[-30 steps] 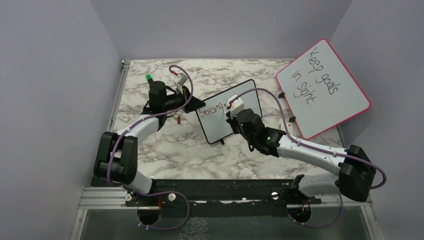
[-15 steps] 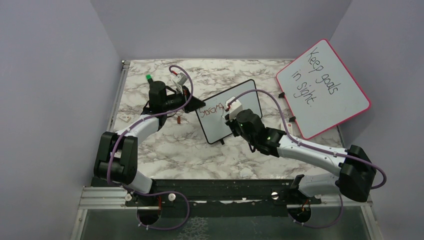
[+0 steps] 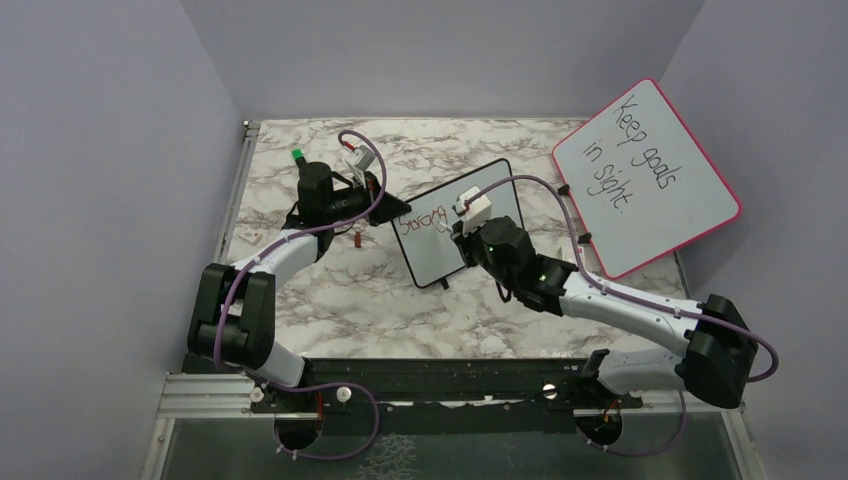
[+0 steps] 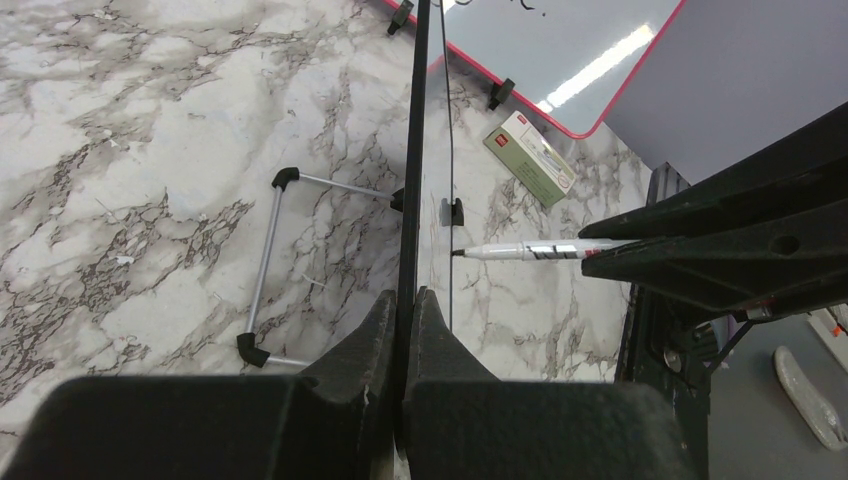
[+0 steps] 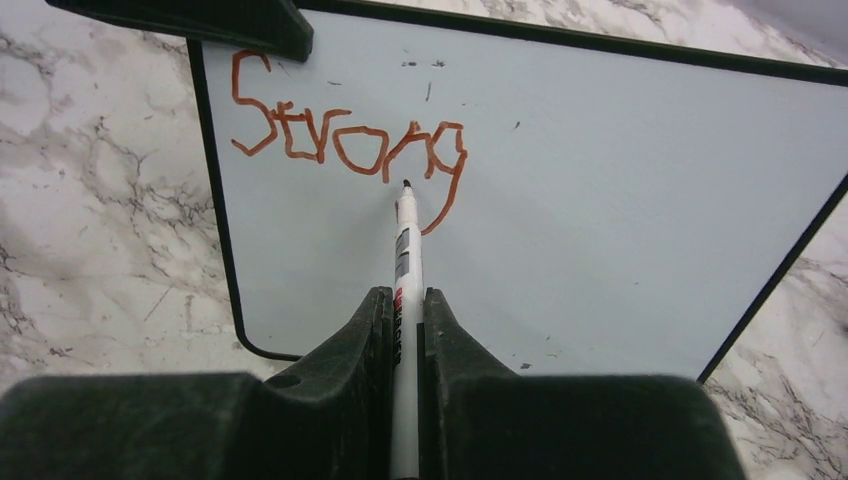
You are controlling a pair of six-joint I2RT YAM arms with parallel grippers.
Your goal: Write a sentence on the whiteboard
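Observation:
The whiteboard (image 3: 432, 258) stands tilted mid-table, thin black frame around it, seen edge-on in the left wrist view (image 4: 415, 150). My left gripper (image 3: 386, 209) is shut on its left edge, the fingers (image 4: 380, 320) pinching the frame. The sentence (image 5: 345, 140) is one reddish-brown word, "Strong", along the board's top left (image 3: 420, 221). My right gripper (image 5: 404, 300) is shut on a white marker (image 5: 406, 240). Its tip sits just below the "n" and "g", at or very near the board's face (image 5: 620, 210). From the left wrist the marker (image 4: 520, 249) points straight at the board.
A larger pink-framed board (image 3: 645, 175) reading "Keep goals in sight" leans at the back right. A small reddish cap (image 3: 358, 240) lies left of the whiteboard. A green-and-white box (image 4: 530, 158) and a wire stand (image 4: 268, 265) rest on the marble top.
The right arm has shifted slightly, its wrist nudging the marker a little across the board. The left arm and the whiteboard have stayed still.

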